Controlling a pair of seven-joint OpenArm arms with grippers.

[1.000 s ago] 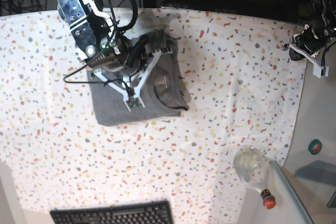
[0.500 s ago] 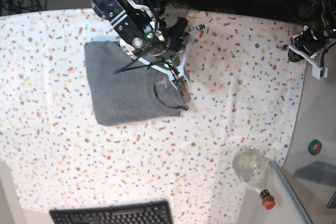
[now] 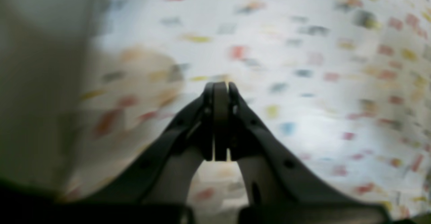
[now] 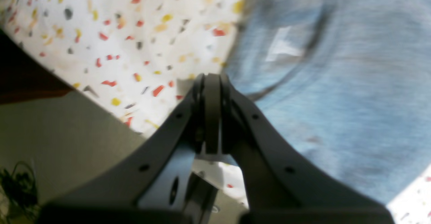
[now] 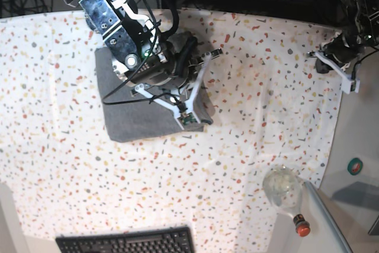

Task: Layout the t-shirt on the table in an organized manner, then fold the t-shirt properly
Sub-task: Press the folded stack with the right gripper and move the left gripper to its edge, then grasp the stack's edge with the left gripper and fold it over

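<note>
The grey t-shirt point(image 5: 125, 118) lies folded into a rectangle on the speckled table point(image 5: 249, 158), left of centre. My right gripper point(image 5: 186, 118) hovers over the shirt's right side, shut, its tip near the middle of the right edge. In the right wrist view the right gripper point(image 4: 212, 79) holds nothing and sits at the t-shirt point(image 4: 340, 103) edge by the collar, over the table point(image 4: 118, 32). My left gripper point(image 5: 352, 85) is shut and empty at the table's far right edge. The left wrist view shows the left gripper point(image 3: 220, 86) above blurred table point(image 3: 303, 66).
A black keyboard point(image 5: 127, 242) sits at the front edge. A clear bottle point(image 5: 285, 191) with a red cap lies at the front right, near a green tape roll point(image 5: 355, 166) on the plain surface. Cables run along the back.
My right arm swung from the shirt's back right edge to over its right side, tip now near the middle of the right edge. The left gripper shifted slightly left.
</note>
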